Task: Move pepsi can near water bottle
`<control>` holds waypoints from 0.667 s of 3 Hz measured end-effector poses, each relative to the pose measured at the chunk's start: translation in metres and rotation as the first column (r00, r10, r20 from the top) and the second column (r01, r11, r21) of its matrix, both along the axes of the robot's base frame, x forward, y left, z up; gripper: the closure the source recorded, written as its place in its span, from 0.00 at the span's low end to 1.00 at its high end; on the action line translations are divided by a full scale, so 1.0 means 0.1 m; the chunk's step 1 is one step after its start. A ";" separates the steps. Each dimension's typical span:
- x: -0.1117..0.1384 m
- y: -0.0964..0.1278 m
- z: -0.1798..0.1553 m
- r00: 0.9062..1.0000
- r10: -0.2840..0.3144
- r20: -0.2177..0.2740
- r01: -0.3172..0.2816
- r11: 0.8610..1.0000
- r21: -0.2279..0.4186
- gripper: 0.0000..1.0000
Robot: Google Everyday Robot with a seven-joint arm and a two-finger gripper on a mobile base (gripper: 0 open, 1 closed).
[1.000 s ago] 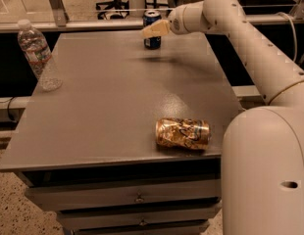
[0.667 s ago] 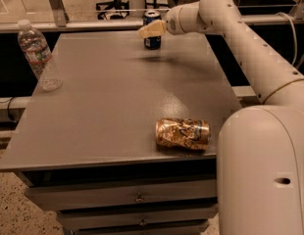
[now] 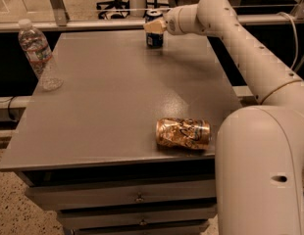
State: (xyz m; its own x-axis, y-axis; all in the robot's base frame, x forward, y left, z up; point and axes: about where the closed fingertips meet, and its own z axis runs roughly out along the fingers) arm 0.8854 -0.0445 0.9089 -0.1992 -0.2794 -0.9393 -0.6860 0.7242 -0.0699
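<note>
Almost nothing has moved since the earlier frames: the gripper point(image 3: 155, 26) stays at the same spot in the upper middle of the frame, the pepsi can has shifted slightly to the right, and the other can and bottle lie where they lay.

The small dark blue pepsi can point(image 3: 154, 39) with its silver top stands upright at the far edge of the grey rectangular table point(image 3: 108, 92), upper centre of the frame. One tan finger point(image 3: 153, 26) of the gripper lies across the front of the can's middle, with the can's top showing above it and its blue body below. The other finger is hidden behind the can, and the pair are still closing on it. Whether the can's base touches the tabletop or sits just above it cannot be told.

The white jointed arm point(image 3: 250, 53) runs from the gripper to the right and down the right side of the frame to the bulky white robot body point(image 3: 262, 175) at lower right.

The clear ribbed plastic water bottle point(image 3: 38, 53) with a white cap and a white-and-red label stands upright at the table's left edge, upper left of the frame, well apart from the pepsi can.

A gold-orange patterned can point(image 3: 183, 133) lies on its side near the table's front edge, right of centre, just beside the robot body.

Grey drawers point(image 3: 137, 197) sit under the tabletop at the bottom of the frame.
</note>
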 end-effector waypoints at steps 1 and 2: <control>-0.23 -0.17 0.24 0.999 0.004 0.050 -0.003 1.000 -0.017 0.96; -0.51 -0.14 0.53 0.996 0.043 0.081 -0.040 0.999 -0.034 1.00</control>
State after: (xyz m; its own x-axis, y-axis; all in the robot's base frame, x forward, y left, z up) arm 0.8348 -0.0588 0.9621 -0.1100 -0.3164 -0.9422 -0.7067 0.6915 -0.1497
